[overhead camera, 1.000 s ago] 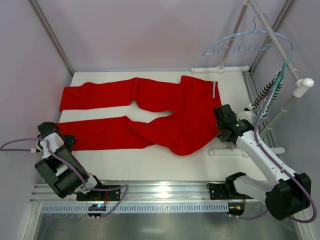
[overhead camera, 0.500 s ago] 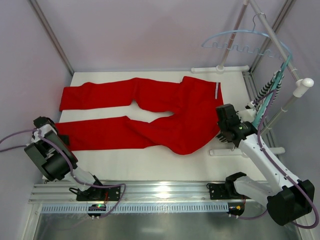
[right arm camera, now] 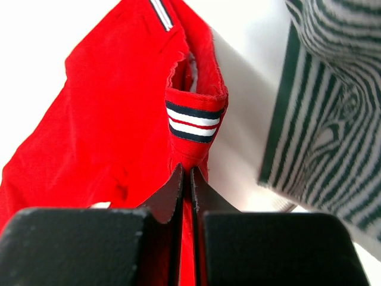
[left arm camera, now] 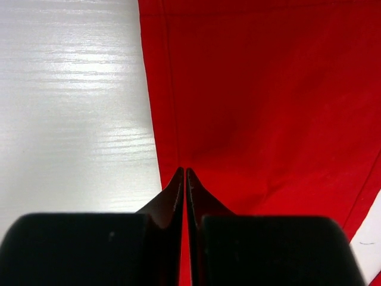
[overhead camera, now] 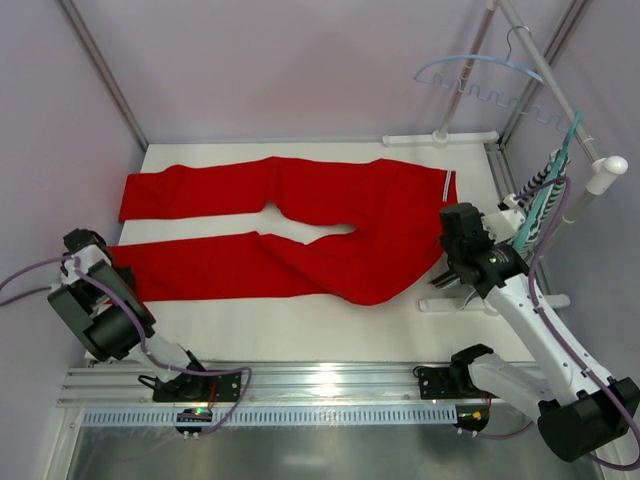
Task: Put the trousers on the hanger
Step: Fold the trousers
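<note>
The red trousers point(overhead camera: 330, 215) lie spread flat across the white table, legs to the left and waistband to the right. My left gripper point(overhead camera: 100, 258) sits at the cuff of the near leg. In the left wrist view it point(left arm camera: 183, 171) is shut on the hem edge of the trousers point(left arm camera: 268, 89), with red cloth between the fingers. My right gripper point(overhead camera: 452, 215) is at the waistband. The right wrist view shows it point(right arm camera: 186, 170) shut on the trousers point(right arm camera: 113, 119) just below the white-and-dark striped trim point(right arm camera: 193, 122). The pale blue hanger point(overhead camera: 480, 75) hangs on the rack at the back right.
A white clothes rack point(overhead camera: 440, 138) stands along the right side, its base bars on the table. A teal hanger point(overhead camera: 555, 160) with a green-and-white striped garment point(overhead camera: 540, 195) hangs beside my right arm, and the garment point(right arm camera: 333, 107) shows close to the right wrist.
My left gripper closed on the near leg's cuff. My right gripper pulled the waistband to the right, stretching the trousers flatter. The pale blue hanger swung on its hook.
</note>
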